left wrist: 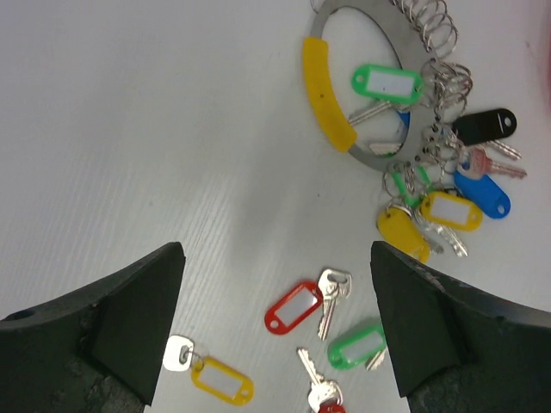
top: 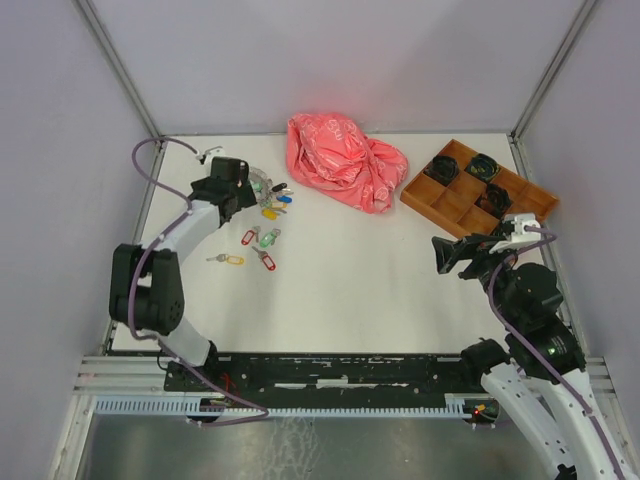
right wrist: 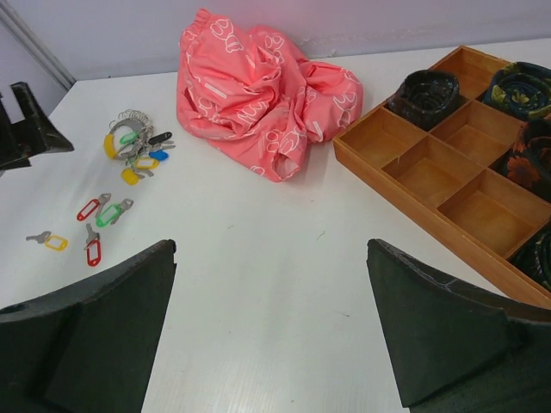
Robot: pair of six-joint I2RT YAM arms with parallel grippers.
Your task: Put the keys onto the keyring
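Left fingers (left wrist: 129, 335) were spread wide and held nothing. They hovered over the counter (top: 350, 290) at about 10 o'clock in the top view.

Keyring (left wrist: 325, 90) lay flat on the counter at 1 o'clock from those fingers in the left wrist view, not touching them. It was a thin silver ring with a yellow sleeve on one arc. A bunch of small split rings (left wrist: 426, 26) sat at its 1 o'clock edge.

Clustered keys (left wrist: 449, 209) with black, blue and yellow tags were bunched at the ring's 4 o'clock side. One green tag (left wrist: 387, 83) lay inside the loop. Couldn't tell which of these were actually threaded on.

Four loose keys lay apart from the ring, around 6 o'clock of it:
- red-tag key (left wrist: 293, 307)
- green-tag key (left wrist: 357, 344), just beside the red one
- yellow-tag key (left wrist: 222, 379), toward 8 o'clock
- second red-tag key (left wrist: 327, 404), cut off by the frame edge

In the left wrist view all four showed between the two fingertips, with neither finger touching them.

Right fingers (right wrist: 103, 335) were wide and empty, over the counter's 3 o'clock side, well apart from the keys.

Crumpled pink bag (top: 345, 160) sat at 12 o'clock of the counter. Wooden compartment tray (right wrist: 426, 176) sat at 2 o'clock, with dark round items (right wrist: 428, 90) in some compartments. Couldn't tell what those were.
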